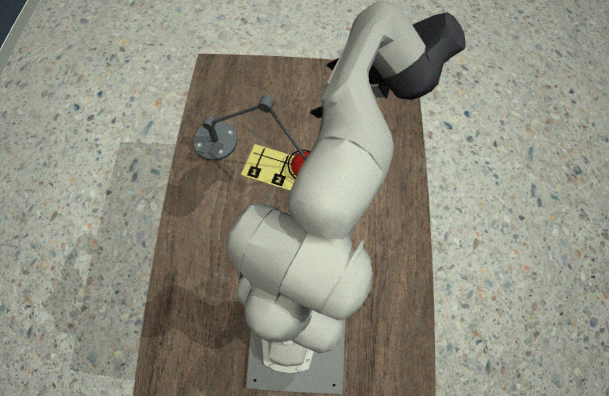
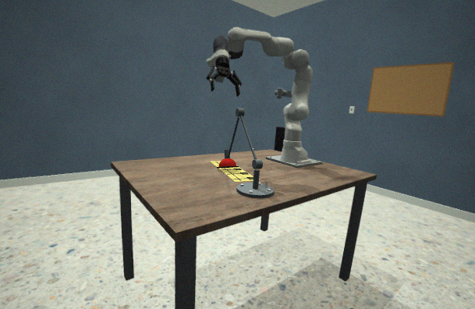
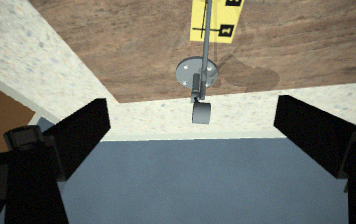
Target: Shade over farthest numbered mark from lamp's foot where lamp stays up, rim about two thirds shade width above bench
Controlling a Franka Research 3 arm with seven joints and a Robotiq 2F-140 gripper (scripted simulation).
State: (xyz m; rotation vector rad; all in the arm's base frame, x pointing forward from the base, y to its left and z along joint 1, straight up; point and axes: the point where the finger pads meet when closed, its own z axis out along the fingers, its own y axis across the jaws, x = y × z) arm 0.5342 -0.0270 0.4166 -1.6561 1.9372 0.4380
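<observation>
The lamp has a round grey foot [image 1: 215, 141] [image 2: 255, 190] [image 3: 196, 72] on the wooden bench [image 1: 213, 250] [image 2: 178, 195] [image 3: 125, 50]. Its two thin rods meet at a raised elbow joint [image 1: 266, 103] [image 2: 239, 112] [image 3: 201, 112]. The red shade [image 1: 299, 161] [image 2: 227, 162] sits very low around the middle of the yellow numbered strip [image 1: 263, 162] [image 2: 236, 173] [image 3: 220, 15], past mark 2. The number under it is hidden. My gripper [image 2: 225, 87] [image 3: 191, 112] is open and empty, high above the elbow joint. The arm mostly hides it in the overhead view.
The robot's base plate [image 1: 293, 375] [image 2: 292, 161] is bolted to the bench end away from the lamp. The arm covers the strip's far end in the overhead view. The bench edge runs just behind the lamp's foot in the wrist view.
</observation>
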